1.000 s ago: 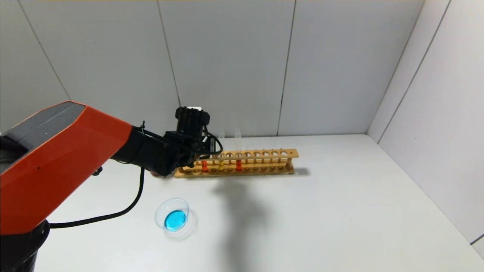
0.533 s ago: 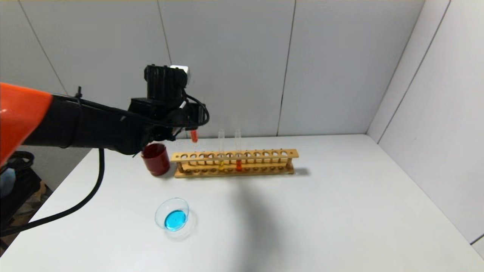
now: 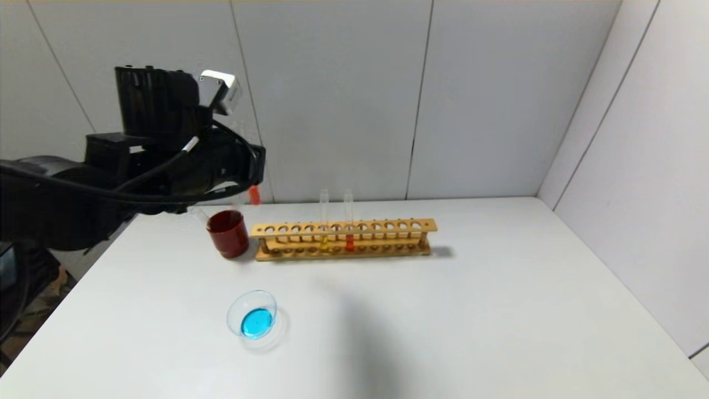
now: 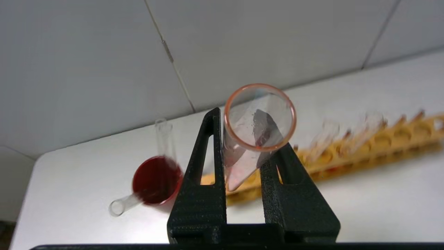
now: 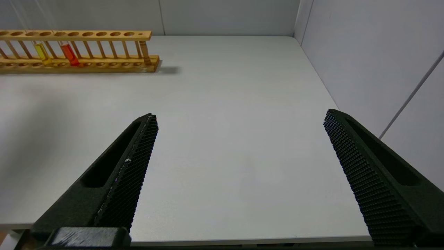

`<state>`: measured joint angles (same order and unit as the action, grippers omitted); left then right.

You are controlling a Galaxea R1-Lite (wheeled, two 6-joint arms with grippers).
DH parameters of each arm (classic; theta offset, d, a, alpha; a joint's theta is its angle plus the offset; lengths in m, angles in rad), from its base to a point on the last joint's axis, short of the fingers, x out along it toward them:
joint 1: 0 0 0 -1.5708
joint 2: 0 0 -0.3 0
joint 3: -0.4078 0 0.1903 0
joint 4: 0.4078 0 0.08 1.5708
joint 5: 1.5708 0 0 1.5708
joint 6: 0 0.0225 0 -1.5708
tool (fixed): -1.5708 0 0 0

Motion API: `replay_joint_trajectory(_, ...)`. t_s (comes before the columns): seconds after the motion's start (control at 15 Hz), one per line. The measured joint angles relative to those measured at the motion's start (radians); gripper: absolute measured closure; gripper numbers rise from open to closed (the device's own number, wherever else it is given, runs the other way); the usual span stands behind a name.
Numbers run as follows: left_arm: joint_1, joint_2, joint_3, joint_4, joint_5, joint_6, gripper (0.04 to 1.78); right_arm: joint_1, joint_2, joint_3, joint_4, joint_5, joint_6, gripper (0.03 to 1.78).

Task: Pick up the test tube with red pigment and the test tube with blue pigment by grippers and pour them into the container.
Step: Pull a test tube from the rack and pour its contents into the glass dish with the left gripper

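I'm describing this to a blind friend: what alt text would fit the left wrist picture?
The left gripper, a black two-finger claw, clamps a thin clear glass test tube with red pigment, its open mouth facing the camera. Beyond, on the white table, stand a dark red cup holding clear tubes and a wooden tube rack.

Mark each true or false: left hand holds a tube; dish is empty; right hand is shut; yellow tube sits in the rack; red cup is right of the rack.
1. The left hand grips the test tube with red pigment. True.
2. The container is empty. False: blue liquid lies in it.
3. The right hand is shut. False: open, holding nothing.
4. A yellow-liquid tube stands in the wooden rack. True.
5. The dark red cup is right of the rack. False: at its left end.
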<state>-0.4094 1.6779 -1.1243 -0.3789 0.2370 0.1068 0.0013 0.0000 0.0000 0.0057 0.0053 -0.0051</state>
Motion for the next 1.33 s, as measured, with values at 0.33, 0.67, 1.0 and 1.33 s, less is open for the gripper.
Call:
replay_joint_trajectory(0.33, 0.161, -0.184, 0.209, 0.007, -0.449, 0.359, 1.49, 0.0, 0.0, 0.0, 0.0, 0.0, 0.0, 0.06)
replay_joint_trajectory(0.67, 0.3, -0.224, 0.225, 0.175, -0.672, 0.85, 1.49, 0.0, 0.0, 0.0, 0.0, 0.0, 0.0, 0.06)
replay_joint_trajectory(1.0, 0.307, -0.213, 0.221, 0.25, -0.673, 1.18, 1.49, 0.0, 0.0, 0.0, 0.0, 0.0, 0.0, 0.06)
replay_joint_trajectory(1.33, 0.304, -0.186, 0.226, 0.247, -0.678, 1.373, 1.49, 0.0, 0.0, 0.0, 0.0, 0.0, 0.0, 0.06)
